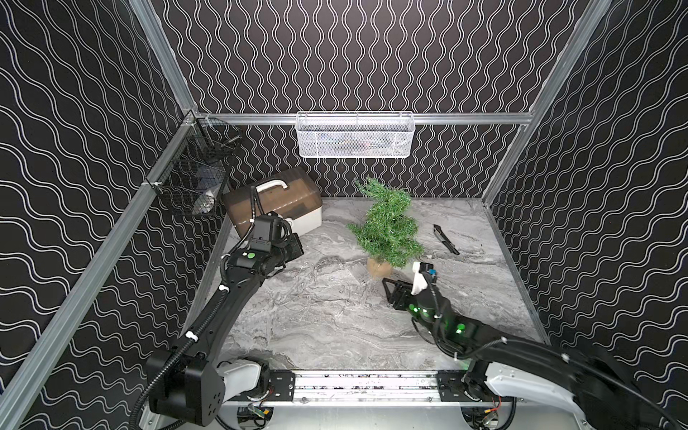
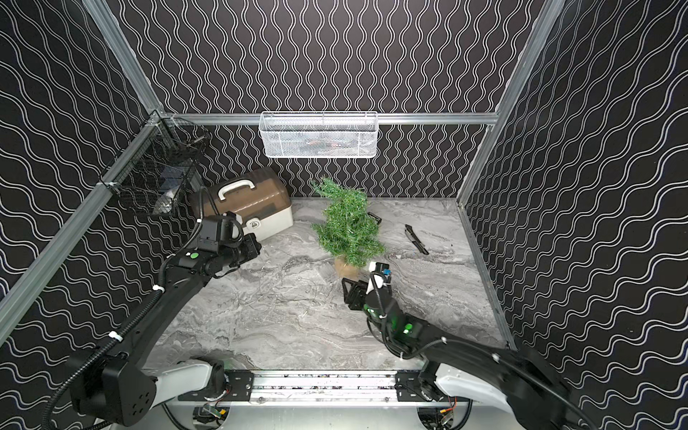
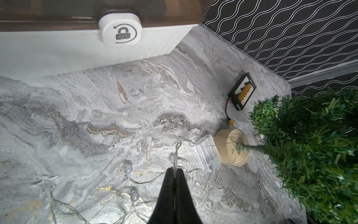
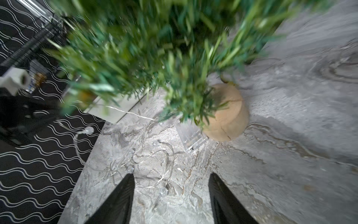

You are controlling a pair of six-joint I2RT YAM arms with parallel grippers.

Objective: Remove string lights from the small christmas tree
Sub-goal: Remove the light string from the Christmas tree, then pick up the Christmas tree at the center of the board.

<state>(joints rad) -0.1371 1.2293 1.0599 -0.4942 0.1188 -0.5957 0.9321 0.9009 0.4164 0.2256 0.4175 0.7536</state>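
Left wrist: thin silvery string lights (image 3: 175,157)

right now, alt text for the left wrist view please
The left pincer, shut on a strand of the string lights, hangs over the marble table. Their clear battery box lies beside the tan base of the small christmas tree.

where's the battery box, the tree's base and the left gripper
battery box (image 3: 208,154), left wrist view, middle of its clear casing
tree's base (image 3: 225,151), left wrist view, tan burlap surface
left gripper (image 3: 175,171), left wrist view, midway between its tips, shut on the string lights (image 3: 176,155)
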